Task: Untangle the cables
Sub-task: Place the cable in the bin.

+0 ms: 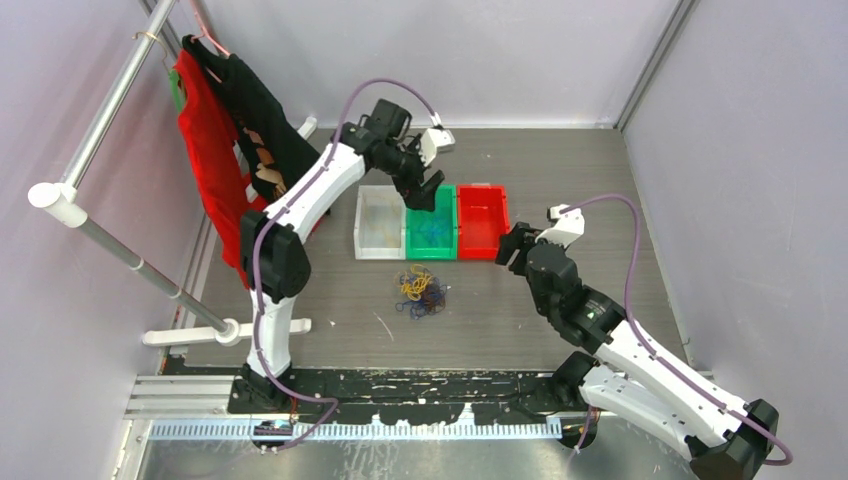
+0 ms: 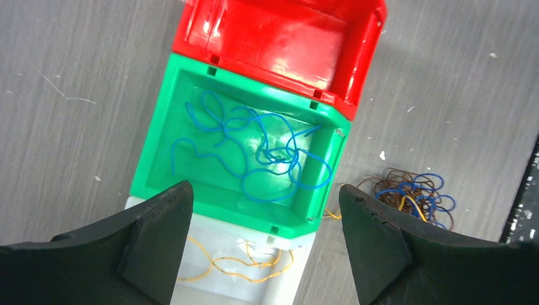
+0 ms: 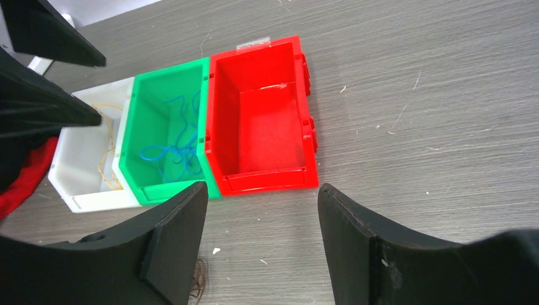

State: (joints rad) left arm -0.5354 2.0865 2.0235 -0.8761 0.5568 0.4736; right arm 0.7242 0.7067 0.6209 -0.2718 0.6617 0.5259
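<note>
A small tangle of blue, yellow and brown cables (image 1: 422, 290) lies on the table in front of three bins, and shows in the left wrist view as the tangle (image 2: 413, 197). Loose blue cables (image 2: 254, 152) lie in the green bin (image 1: 432, 240). A few yellow cables (image 2: 241, 264) lie in the white bin (image 1: 380, 225). My left gripper (image 2: 264, 187) hovers open above the green bin, nothing between its fingers. My right gripper (image 3: 262, 190) stands open over bare table, just to the right of the red bin (image 3: 264, 121). A brown loop (image 3: 200, 279) peeks out beside its left finger.
The red bin (image 1: 482, 220) holds no cables. A clothes rack (image 1: 120, 250) with a red garment (image 1: 205, 150) and a black garment (image 1: 265, 120) stands along the left side. Walls close in the table at the back and right.
</note>
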